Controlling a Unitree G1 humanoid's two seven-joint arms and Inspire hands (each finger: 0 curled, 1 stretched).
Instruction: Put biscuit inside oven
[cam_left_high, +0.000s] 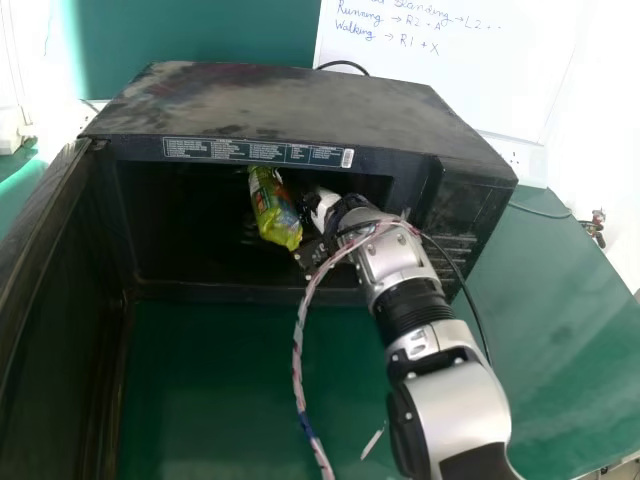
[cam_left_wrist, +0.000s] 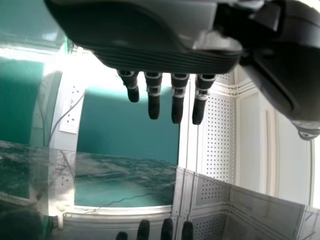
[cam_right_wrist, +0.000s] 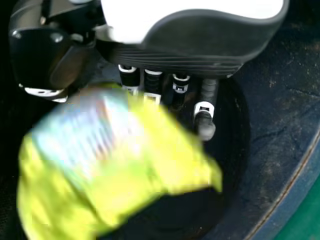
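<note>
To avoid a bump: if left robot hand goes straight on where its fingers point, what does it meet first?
Left robot hand would likely meet the glossy panel mirroring its fingers, probably the oven door; distance is unclear.

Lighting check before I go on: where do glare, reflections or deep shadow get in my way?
Head view: the cavity of the oven is in deep shadow, though the biscuit packet stands out; the whiteboard glares. Left wrist view: strong light behind the left hand, whose fingers are mirrored below. Right wrist view: dark surroundings, pale sheen on the packet.
</note>
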